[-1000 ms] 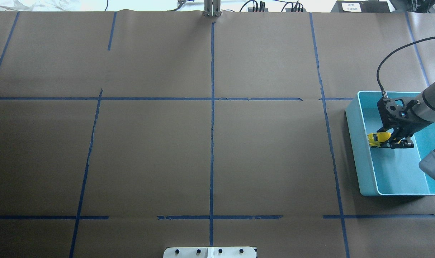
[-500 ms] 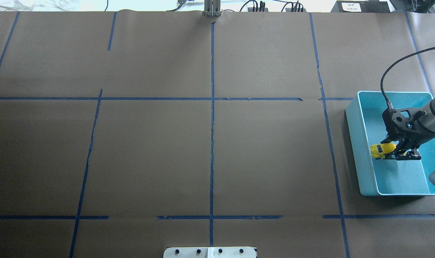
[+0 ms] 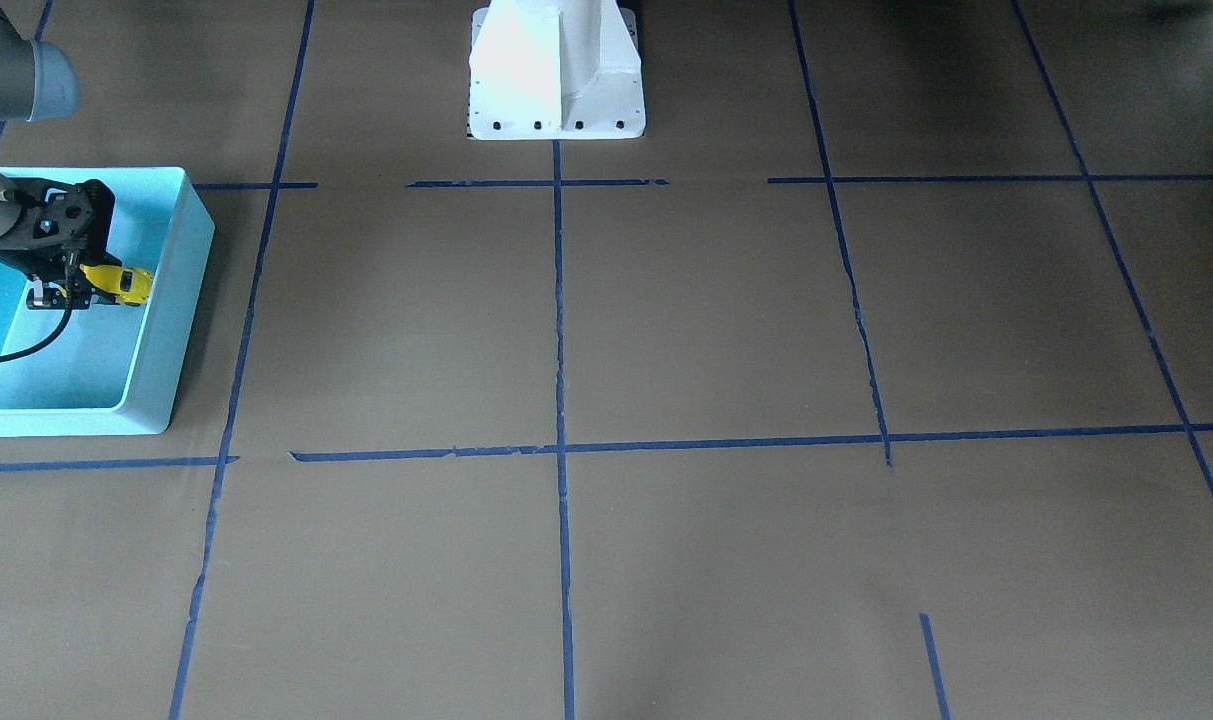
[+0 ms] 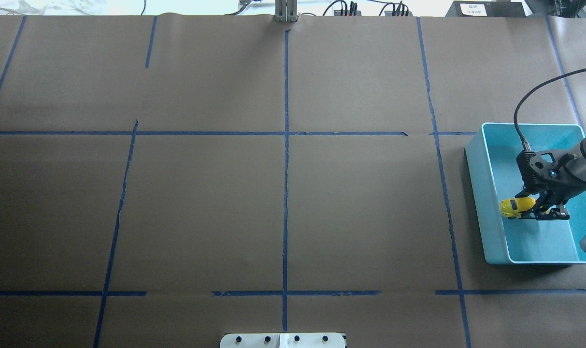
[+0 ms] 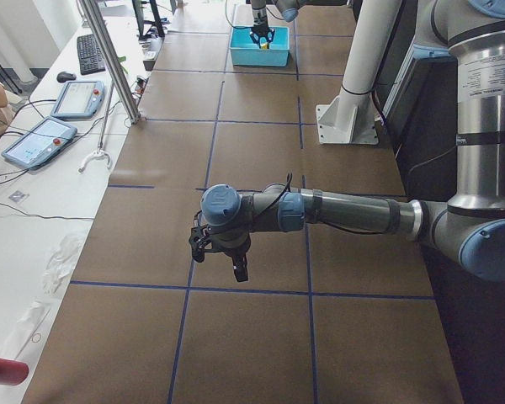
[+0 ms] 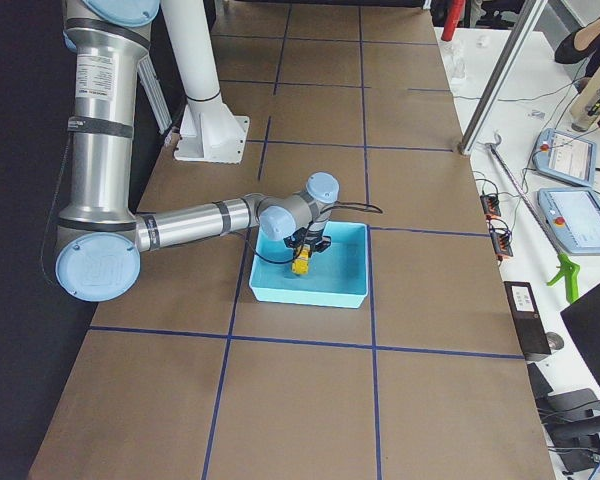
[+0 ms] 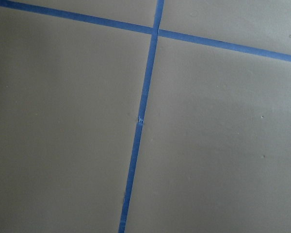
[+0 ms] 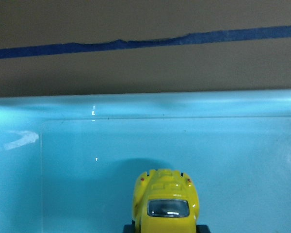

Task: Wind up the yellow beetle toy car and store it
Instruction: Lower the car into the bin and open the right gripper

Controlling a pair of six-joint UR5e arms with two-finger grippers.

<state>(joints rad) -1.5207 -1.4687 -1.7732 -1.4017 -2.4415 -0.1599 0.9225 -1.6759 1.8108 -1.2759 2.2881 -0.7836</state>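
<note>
The glossy, rounded yellow beetle toy car [image 4: 514,207] is pinched by the black right tool [image 4: 538,210] inside the smooth rectangular light blue plastic bin [image 4: 476,193], near its long wall; the left tool [image 5: 227,261] is wide open.

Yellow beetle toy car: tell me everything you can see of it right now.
The yellow beetle toy car is tiny, rounded and glossy bright yellow, with a dark window and small dark wheels. The right gripper is shut on one end. The free end points at a side wall of the light blue bin, with a gap between them. The car sits within the bin's outline, low over its floor. Whether the wheels touch the floor cannot be told.
</note>
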